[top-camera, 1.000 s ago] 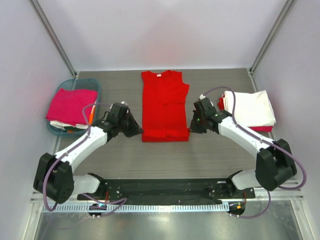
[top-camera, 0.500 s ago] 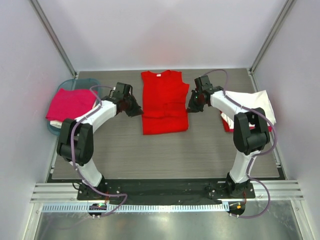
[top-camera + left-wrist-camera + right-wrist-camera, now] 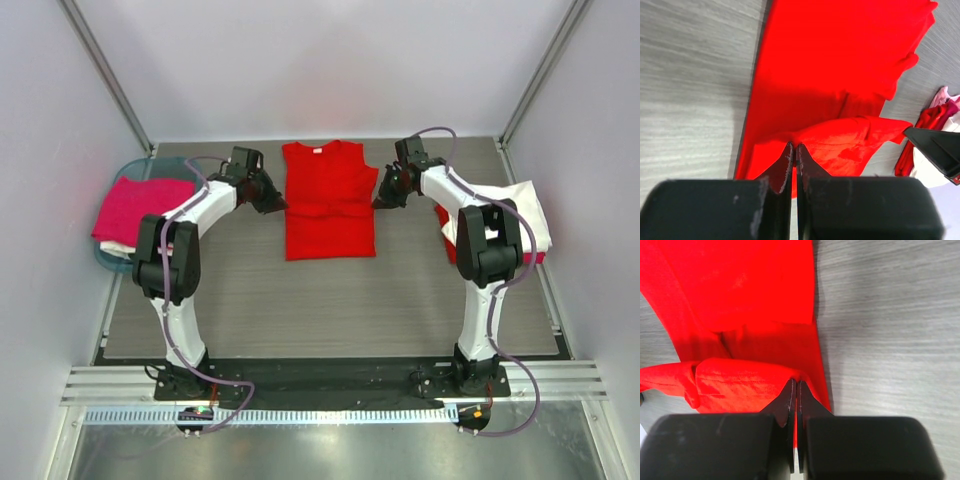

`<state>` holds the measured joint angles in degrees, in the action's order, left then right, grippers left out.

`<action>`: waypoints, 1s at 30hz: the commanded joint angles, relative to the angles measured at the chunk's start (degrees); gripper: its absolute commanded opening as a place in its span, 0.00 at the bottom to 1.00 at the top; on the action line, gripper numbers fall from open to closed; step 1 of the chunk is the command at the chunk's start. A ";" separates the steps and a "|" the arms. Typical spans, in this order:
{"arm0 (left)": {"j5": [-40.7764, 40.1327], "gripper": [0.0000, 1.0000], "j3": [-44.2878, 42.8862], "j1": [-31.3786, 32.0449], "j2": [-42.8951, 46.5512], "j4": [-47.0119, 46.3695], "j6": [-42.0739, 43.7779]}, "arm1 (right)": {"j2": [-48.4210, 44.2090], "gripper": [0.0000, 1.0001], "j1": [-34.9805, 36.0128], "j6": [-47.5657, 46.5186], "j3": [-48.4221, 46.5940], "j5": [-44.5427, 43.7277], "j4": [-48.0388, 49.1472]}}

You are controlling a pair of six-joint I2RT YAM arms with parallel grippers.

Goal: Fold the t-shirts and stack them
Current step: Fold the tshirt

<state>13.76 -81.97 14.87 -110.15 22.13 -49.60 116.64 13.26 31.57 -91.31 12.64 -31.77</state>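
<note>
Both your arms have swung away from you since a second ago, reaching far out over the worktop (image 3: 330, 300), and they've dragged the near hem of the red t-shirt (image 3: 328, 215) up with them, so the shirt now looks shorter on its near side. That grey wood-grain worktop carries everything. At its middle, towards the far edge, the red t-shirt lies with its collar pointing away from you and its lower part doubled over onto the body, a raised fold sagging across it between your two arms.

Over at the far left sits the teal basket (image 3: 135, 168), and a magenta t-shirt (image 3: 140, 205) lies heaped in it, with a strip of white cloth showing underneath. At the right edge you've got a folded white t-shirt (image 3: 525, 205) resting on other cloth, with red and pink peeking out below; your right arm crosses in front of it.

Now the small stuff. Your left claw (image 3: 278, 205) is clamped tight on the shirt's left edge, red cloth pinched between its closed fingers. Your right claw (image 3: 382, 200) matches it on the right edge, squeezed shut on the cloth.
</note>
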 commanded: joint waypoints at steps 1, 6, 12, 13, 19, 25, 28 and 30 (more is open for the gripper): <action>1.80 0.00 -3.27 -0.90 -1.56 0.19 1.44 | 1.48 0.01 -0.34 -0.55 -3.70 1.15 0.04; 1.80 0.00 -5.30 -1.43 -3.84 0.28 1.35 | 3.06 0.01 -0.95 -0.28 -5.28 1.24 0.04; 3.20 0.00 -8.46 -1.95 -6.92 0.46 1.00 | 4.38 0.01 -1.30 -0.20 -7.83 1.33 -0.14; 3.38 0.00 -9.25 -1.95 -7.27 0.46 1.00 | 4.65 0.01 -1.39 -0.28 -8.27 1.33 -0.22; 4.35 0.55 -12.59 -2.22 -9.91 1.25 2.13 | 6.15 0.54 -1.30 -0.11 -10.91 1.59 -0.57; 2.76 0.69 -5.40 -2.22 -2.72 1.60 3.37 | -0.69 0.72 -1.30 -1.43 -3.46 0.89 0.65; 4.17 0.67 1.36 -2.13 1.84 0.20 3.02 | -6.57 0.65 -1.30 -0.90 5.94 2.73 4.94; 5.39 0.67 7.14 -1.95 4.23 -1.56 2.32 | -9.05 0.61 -1.22 -0.37 13.04 3.70 7.06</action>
<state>16.75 -80.23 12.99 -111.90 22.48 -47.53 114.69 12.14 31.16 -85.01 14.24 -28.99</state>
